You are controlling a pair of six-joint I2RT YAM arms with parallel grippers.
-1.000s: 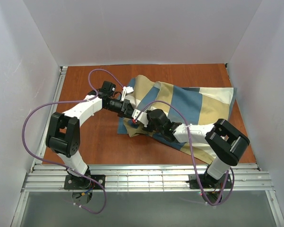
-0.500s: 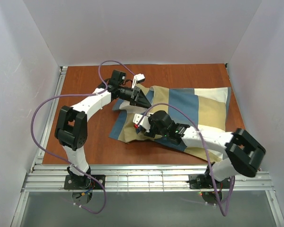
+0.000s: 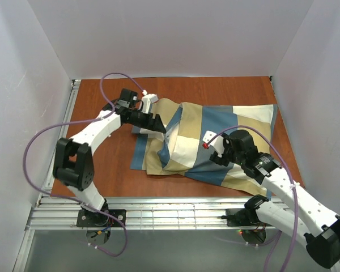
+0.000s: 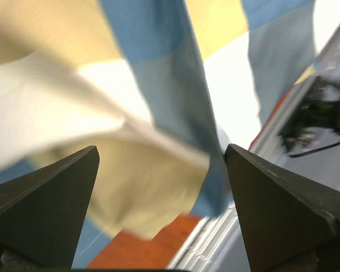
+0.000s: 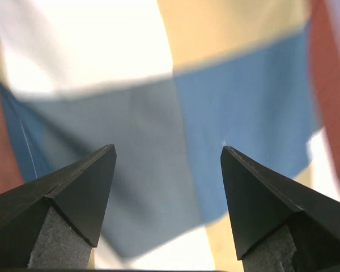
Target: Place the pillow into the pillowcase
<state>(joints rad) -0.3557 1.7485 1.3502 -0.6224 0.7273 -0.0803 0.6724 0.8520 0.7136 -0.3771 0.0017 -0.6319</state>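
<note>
Pillowcase (image 3: 238,127) bulges, pillow unseen, so you're likely finishing; left gripper (image 4: 161,147) and right gripper (image 5: 167,147) both gape empty, and next you should smooth its rumpled nine-o'clock end.

Pillowcase (image 3: 238,127) in blue, tan and cream blocks: one. Robot arms: two, namely left arm (image 3: 96,130) and right arm (image 3: 283,187). Tools: two, namely left tool (image 4: 161,150) and right tool (image 5: 167,148), each with two dark fingers (image 5: 73,192). Purple cables: two, left cable (image 3: 39,136) and right cable (image 3: 295,192). Reddish-brown wooden desk (image 3: 102,164): one. White enclosure walls (image 3: 170,39): three.
</note>
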